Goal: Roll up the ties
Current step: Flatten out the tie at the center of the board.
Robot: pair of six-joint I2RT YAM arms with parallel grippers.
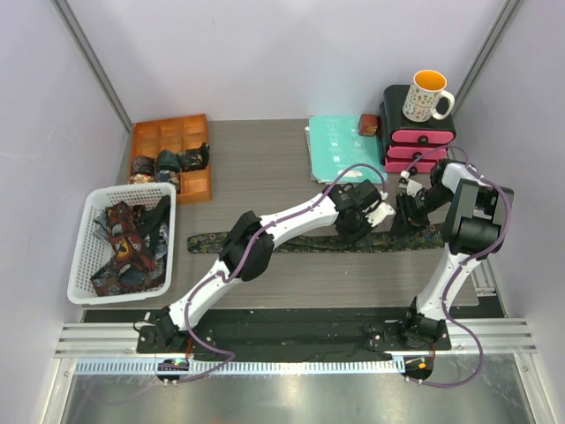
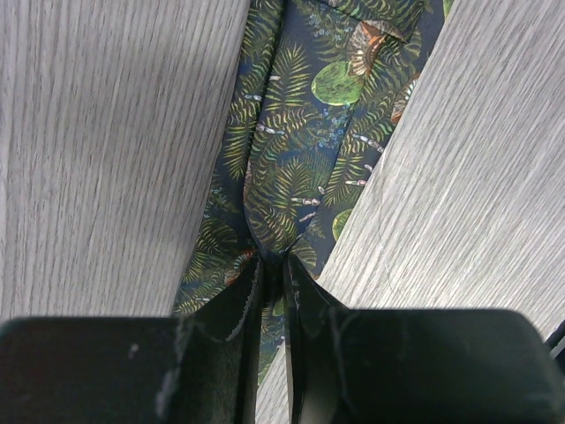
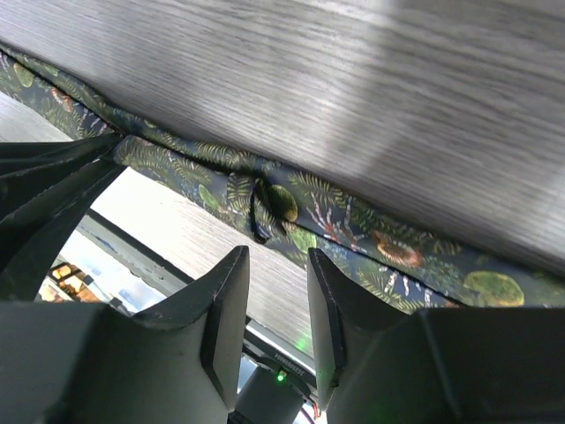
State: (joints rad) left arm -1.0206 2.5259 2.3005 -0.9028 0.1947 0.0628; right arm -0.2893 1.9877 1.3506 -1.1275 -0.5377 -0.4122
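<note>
Tie lies stretched flat across the middle of the table, left to right. Left gripper, nearly closed, pinches a fold right of its middle. Right gripper stands half open just beside, holding nothing.

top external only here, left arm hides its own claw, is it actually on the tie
Observer: Yes. In the left wrist view the left claw is nearly closed, with a pucker of the fern-print tie pinched between its fingers.
Operator: right claw got anything
Observer: No. The right claw is open and empty; the tie lies just beyond its tips.
Operator: tie flat there
Observer: Not quite; a small raised wrinkle sits in it in front of that claw.
</note>
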